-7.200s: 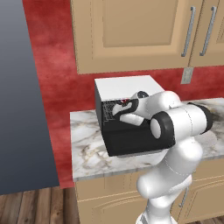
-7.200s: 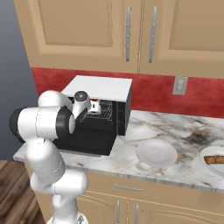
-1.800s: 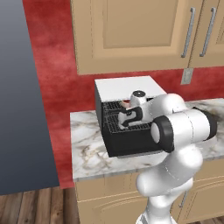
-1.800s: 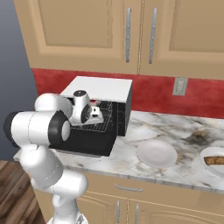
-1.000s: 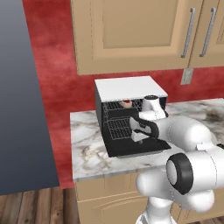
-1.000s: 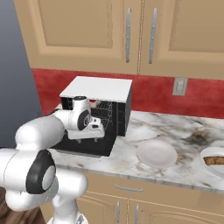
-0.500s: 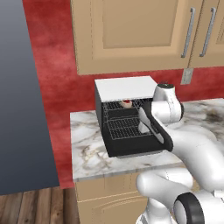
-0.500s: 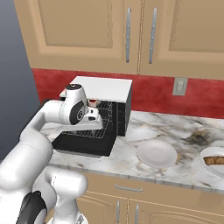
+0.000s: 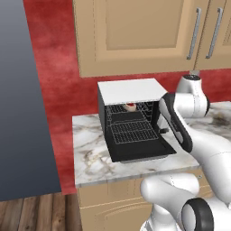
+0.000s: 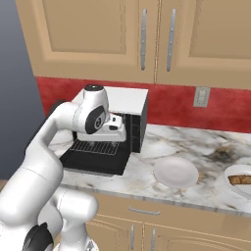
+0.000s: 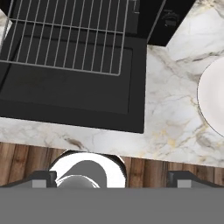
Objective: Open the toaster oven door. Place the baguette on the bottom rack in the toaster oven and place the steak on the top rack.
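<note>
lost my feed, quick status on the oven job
Fingers open, empty. Toaster oven door down; steak on top rack. Baguette still on its plate.

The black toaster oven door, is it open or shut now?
Open: the black flat toaster oven door lies folded down on the marble counter, grey wire racks exposed.

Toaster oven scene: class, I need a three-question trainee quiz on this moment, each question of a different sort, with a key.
1. True or false: the toaster oven door is folded down open.
2. Where is the steak? A on the white plate; B inside the toaster oven, on the top rack; C on the counter.
3. Fill in: the gripper is ____.

Key: 1 true; 2 B; 3 open.
</note>
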